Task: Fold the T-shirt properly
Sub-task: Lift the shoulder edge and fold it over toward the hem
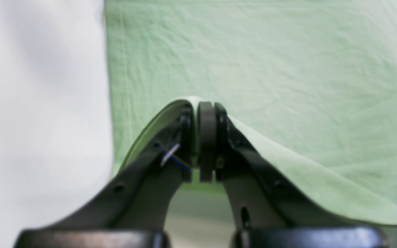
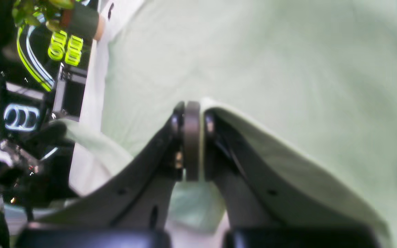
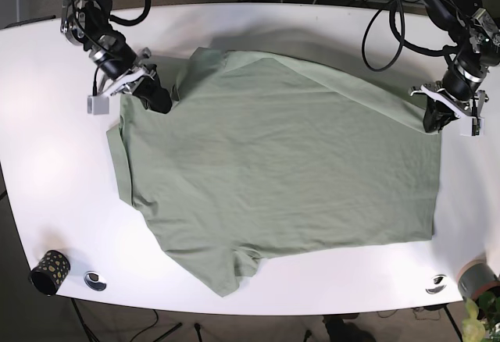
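Tabletop (image 3: 47, 162) carries your green T-shirt (image 3: 281, 170) spread across mid-frame; your right pincer (image 3: 156, 96) clamps its upper-left edge, your left pincer (image 3: 433, 115) clamps its right edge, both pinching fabric

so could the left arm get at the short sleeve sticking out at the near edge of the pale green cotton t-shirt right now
Probably not as things stand: the left gripper is shut on the pale green cotton T-shirt at its far corner, and the sleeve sticks out at the near edge. Nothing blocks the way, but it must let go first.
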Controlling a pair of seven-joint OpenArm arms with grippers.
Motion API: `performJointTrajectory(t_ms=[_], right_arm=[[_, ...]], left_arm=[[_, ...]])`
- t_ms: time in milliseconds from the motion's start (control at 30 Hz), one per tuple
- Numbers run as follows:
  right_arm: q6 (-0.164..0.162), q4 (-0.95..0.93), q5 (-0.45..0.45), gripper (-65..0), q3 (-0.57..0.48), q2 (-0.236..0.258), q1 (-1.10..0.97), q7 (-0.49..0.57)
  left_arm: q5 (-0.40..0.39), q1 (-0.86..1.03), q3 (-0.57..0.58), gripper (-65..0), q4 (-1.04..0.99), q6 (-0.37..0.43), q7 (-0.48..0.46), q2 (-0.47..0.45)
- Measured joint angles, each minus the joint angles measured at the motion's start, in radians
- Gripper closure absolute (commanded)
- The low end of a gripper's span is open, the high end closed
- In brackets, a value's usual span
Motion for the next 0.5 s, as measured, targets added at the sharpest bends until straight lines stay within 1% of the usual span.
performJointTrajectory(t_ms=[167,233,300,400,500], right_arm=[[-0.002,-0.079,-0.040,0.0,-0.002,0.002,0.114,0.002],[-0.004,-0.121,-0.053,0.0,-0.030,0.005,0.164,0.005],[-0.002,-0.156,-0.070,0.0,-0.056,0.005,0.217,0.000],[0.005,-0.217,-0.074,0.0,-0.077,0.000,0.285,0.003],[-0.004,-0.289,-0.107,0.0,-0.089,0.002,0.341,0.002]], left_arm=[[0.007,-0.049,0.000,-1.1,-0.023,0.000,0.001,-0.001],[0.011,-0.087,0.003,-1.1,-0.047,0.000,0.000,-0.003],[0.043,-0.131,0.003,-1.1,-0.082,0.000,0.000,-0.003],[0.083,-0.188,0.004,-1.1,-0.136,0.002,0.000,-0.012],[0.105,-0.238,0.000,-1.1,-0.188,0.003,0.000,-0.027]])
